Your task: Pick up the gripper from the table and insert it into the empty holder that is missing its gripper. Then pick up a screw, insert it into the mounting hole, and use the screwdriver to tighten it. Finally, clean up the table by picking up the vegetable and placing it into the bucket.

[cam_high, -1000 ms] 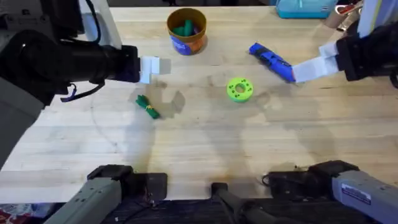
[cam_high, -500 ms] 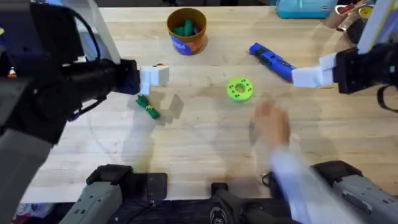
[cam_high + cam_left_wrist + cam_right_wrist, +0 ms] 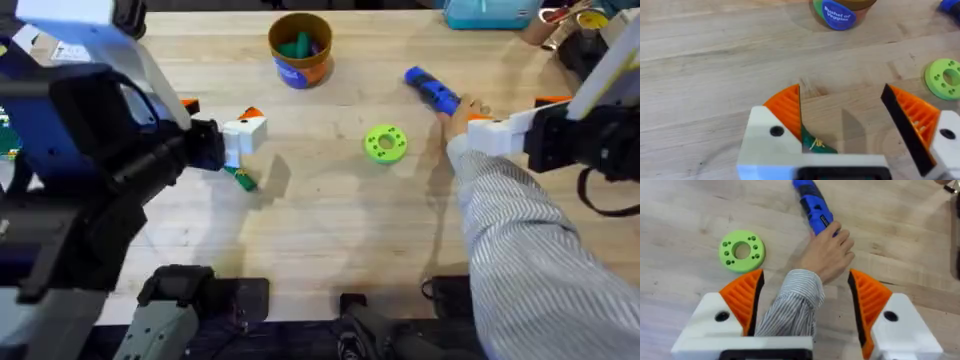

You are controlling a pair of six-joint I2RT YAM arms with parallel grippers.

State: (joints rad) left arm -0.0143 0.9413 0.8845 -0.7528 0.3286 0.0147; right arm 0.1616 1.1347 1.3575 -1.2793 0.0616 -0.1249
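Fingers (image 3: 790, 107) on my left gripper (image 3: 845, 112) stand wide apart and hold nothing, with the vegetable (image 3: 815, 144) lying on the surface just beside the near finger, part hidden under its white block. In the overhead view the left gripper (image 3: 243, 133) hangs over the vegetable (image 3: 240, 178), left of centre, and the bucket (image 3: 299, 48) stands at the far edge, already holding something green.

My right gripper (image 3: 805, 297) is also spread wide and empty. A person's hand (image 3: 829, 255) reaches between its fingers and rests on the screwdriver (image 3: 815, 207), which lies toward the far right of the surface. I would keep the right arm clear of that hand.

I judge the vegetable light, small and somewhat soft, so it should tolerate a gentle squeeze. Take hold across its middle, fingers astride the narrow width. It may roll or slip if pinched near an end.

A green disc (image 3: 385, 143) lies near the centre.
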